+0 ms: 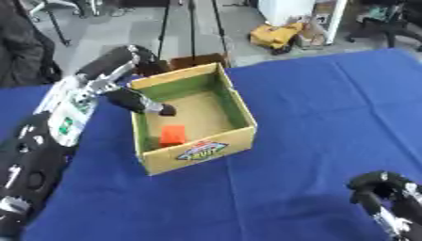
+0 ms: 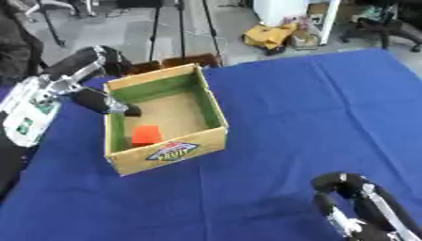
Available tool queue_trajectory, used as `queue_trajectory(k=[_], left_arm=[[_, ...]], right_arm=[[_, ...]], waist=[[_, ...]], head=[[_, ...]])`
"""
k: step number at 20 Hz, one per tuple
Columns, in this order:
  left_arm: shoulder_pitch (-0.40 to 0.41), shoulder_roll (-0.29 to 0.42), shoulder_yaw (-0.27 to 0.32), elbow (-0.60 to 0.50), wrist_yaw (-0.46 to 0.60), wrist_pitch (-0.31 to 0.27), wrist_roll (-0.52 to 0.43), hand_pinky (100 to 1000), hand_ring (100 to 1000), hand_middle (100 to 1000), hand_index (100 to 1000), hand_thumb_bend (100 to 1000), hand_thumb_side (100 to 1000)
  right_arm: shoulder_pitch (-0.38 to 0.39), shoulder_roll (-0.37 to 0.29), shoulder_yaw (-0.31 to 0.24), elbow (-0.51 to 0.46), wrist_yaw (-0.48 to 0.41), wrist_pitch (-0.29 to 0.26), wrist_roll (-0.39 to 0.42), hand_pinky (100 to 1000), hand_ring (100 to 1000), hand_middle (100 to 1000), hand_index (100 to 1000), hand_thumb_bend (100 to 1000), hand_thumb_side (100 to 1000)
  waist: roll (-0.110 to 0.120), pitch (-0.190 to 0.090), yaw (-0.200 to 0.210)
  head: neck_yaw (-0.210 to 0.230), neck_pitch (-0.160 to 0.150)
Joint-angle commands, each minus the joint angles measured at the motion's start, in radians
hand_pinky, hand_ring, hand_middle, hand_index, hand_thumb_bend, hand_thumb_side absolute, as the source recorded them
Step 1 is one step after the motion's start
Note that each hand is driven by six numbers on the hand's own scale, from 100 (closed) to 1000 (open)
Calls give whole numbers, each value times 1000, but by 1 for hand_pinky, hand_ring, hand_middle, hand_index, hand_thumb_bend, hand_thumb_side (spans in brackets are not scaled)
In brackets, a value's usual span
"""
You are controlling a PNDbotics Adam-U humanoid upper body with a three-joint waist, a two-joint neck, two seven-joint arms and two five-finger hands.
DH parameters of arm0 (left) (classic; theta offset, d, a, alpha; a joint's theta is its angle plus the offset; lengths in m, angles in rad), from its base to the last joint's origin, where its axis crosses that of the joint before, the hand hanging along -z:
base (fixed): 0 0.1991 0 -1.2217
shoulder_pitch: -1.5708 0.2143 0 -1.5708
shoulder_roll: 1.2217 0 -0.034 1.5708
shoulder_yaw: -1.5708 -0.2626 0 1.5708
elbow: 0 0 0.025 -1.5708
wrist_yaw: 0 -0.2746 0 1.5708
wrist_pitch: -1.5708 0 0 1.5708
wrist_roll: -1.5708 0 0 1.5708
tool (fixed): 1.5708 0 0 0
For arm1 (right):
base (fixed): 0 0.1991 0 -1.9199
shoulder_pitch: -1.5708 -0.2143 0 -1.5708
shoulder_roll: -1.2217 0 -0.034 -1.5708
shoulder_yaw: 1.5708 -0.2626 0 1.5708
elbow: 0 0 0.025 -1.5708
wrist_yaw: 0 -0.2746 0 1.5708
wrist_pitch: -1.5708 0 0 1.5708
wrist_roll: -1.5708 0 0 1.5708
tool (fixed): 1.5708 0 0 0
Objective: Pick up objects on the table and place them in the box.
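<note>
An open cardboard box (image 1: pixel 200 151) with green inner walls stands on the blue table. An orange block (image 1: pixel 172 135) lies on the box floor near the front left corner. My left hand (image 1: pixel 136 99) hangs over the box's left wall, thumb pointing into the box and the other fingers bent beyond its back left corner, holding nothing. My right hand (image 2: pixel 346 190) shows at the lower right corner, fingers curled, with nothing in it.
The blue tablecloth (image 1: pixel 321 108) stretches to the right of the box. Beyond the table's far edge lie a grey floor, a yellow object (image 1: pixel 274 35) and chair legs. A brown shape (image 1: pixel 196 60) sits just behind the box.
</note>
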Motion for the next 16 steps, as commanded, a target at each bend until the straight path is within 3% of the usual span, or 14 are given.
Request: queue_trajectory(k=[1,8,16], left_arm=[[25,109,27,-166,143,51,1,564,556,545,717,919,614],[254,249,83,-463,336,127,-1,557,551,543,720,927,618],[497,217,124,-575,412,135,-9,536,539,539,728,909,674]], right_arm=[[2,-13,-16,-6,-5,-3,-7,755,510,416,694,306,506],[10,-14,-20,-7,-9,-3,-10,755,511,416,694,303,506],[15,-13,-20,-5,-8,-3,-11,755,511,415,694,302,507]], waist=[[-8,-25,10],[-16,-34,41],[-22,-37,64]], head=[[-13,-3],[-28,-2],[-33,7]])
